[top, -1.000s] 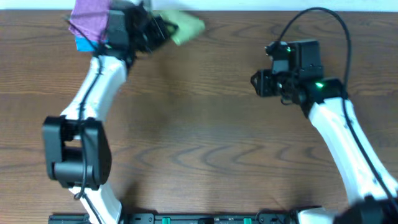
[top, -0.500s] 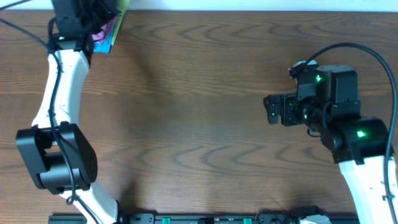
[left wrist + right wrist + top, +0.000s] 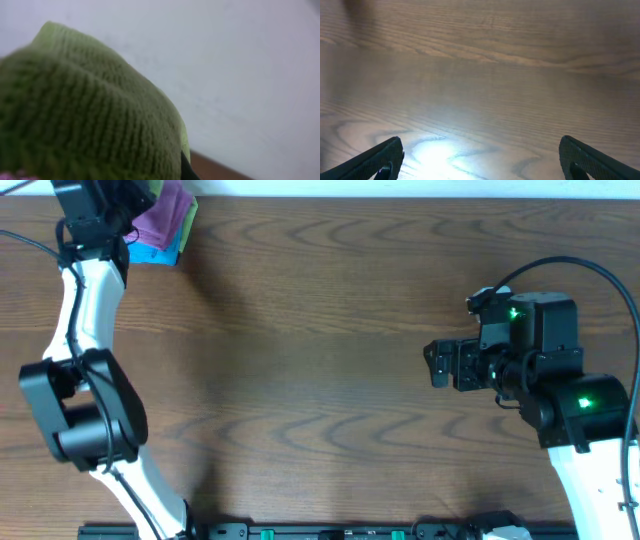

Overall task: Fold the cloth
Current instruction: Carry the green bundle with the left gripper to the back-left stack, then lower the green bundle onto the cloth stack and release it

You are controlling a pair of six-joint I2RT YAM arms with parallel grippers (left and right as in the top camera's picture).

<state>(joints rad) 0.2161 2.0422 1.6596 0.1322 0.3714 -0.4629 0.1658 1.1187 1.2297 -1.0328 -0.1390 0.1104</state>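
Observation:
A green knit cloth (image 3: pixel 85 110) fills the left wrist view close up, with a white wall behind it. One dark finger tip of my left gripper (image 3: pixel 186 169) shows at the cloth's edge, and the gripper appears shut on the cloth. In the overhead view my left gripper (image 3: pixel 128 202) is at the table's far left corner, over a pile with a purple cloth (image 3: pixel 165 222) and a blue cloth (image 3: pixel 160 252); only a green sliver (image 3: pixel 190 215) shows there. My right gripper (image 3: pixel 436 365) (image 3: pixel 480 160) is open and empty above bare wood.
The brown wooden table (image 3: pixel 320 380) spans the overhead view. A white wall runs behind its far edge (image 3: pixel 400 188). The left arm stretches along the left side (image 3: pixel 85 310). The right arm and its cable occupy the right side (image 3: pixel 560 390).
My left gripper swung from the far middle to the far left corner, carrying the green cloth to the pile. My right arm drew back toward the right and near side, then held still.

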